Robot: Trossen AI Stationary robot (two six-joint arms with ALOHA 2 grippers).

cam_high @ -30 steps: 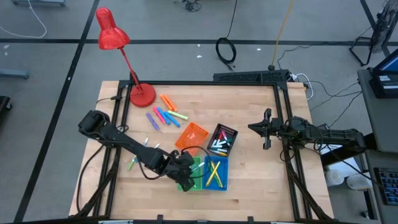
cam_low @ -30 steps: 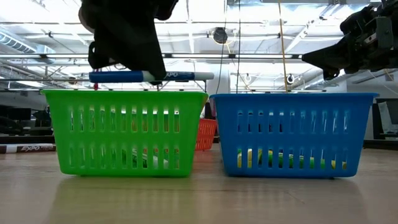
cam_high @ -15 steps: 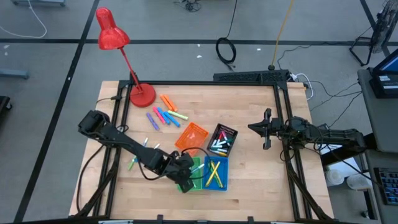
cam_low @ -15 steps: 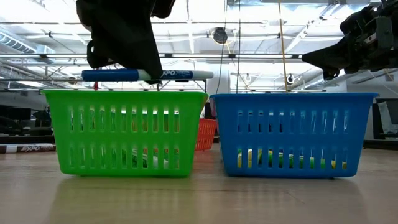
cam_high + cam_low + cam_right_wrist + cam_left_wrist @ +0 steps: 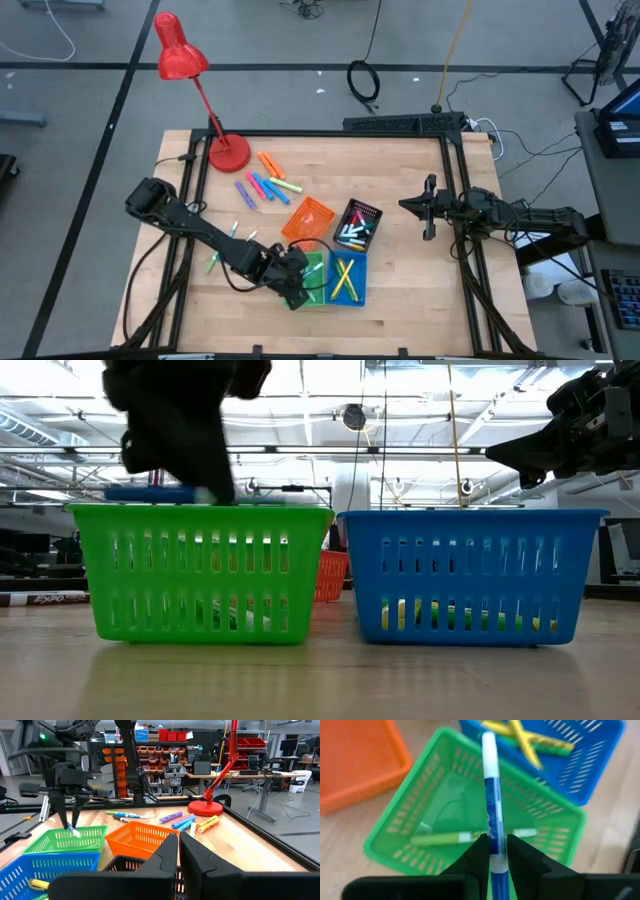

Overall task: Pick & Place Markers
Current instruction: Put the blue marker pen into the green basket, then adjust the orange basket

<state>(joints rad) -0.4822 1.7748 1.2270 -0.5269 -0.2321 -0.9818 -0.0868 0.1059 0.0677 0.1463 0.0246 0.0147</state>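
Our left fingers [image 5: 495, 851] pinch the blue marker [image 5: 492, 810], long axis level, directly above the green bin [image 5: 400, 822]; right fingers [image 5: 178, 851] pressed together.

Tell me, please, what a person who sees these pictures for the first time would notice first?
Probably the left gripper, which holds a blue and white marker between its fingers directly above the green bin at the table's front; one green marker already lies inside. Next, the red desk lamp at the table's far left corner, with a cluster of bright loose markers on the wood beside its base.
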